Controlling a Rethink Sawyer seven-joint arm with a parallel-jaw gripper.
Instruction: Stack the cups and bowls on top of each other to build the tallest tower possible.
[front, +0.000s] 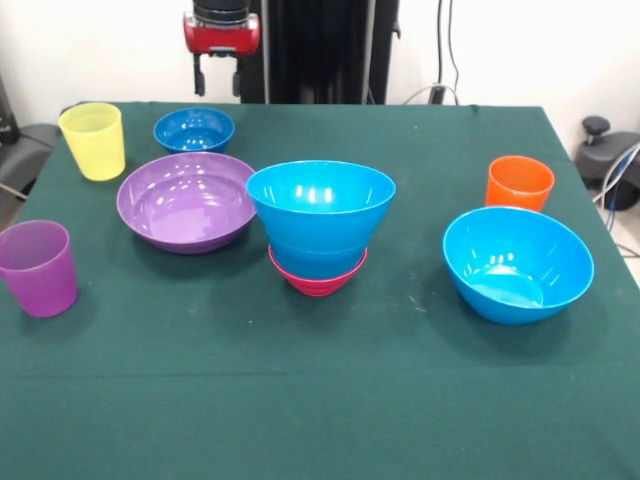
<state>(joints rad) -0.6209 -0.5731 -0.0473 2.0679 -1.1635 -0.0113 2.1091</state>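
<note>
A short tower stands mid-table: a blue bowl (320, 215) sits in a small magenta bowl (318, 277). A wide shallow purple bowl (186, 200) lies to its left. A small dark blue bowl (194, 129) sits behind that. A large blue bowl (518, 262) rests at the right. The yellow cup (94, 140) stands at the far left. The purple cup (38, 267) stands at the near left. The orange cup (519, 183) stands at the right. My gripper (219, 75) hangs drawn back beyond the table's far edge, above the dark blue bowl, open and empty.
The green cloth table (320, 400) has its far edge near the robot's black pedestal (320, 50). Cables and a black stand (610, 150) lie off the right side.
</note>
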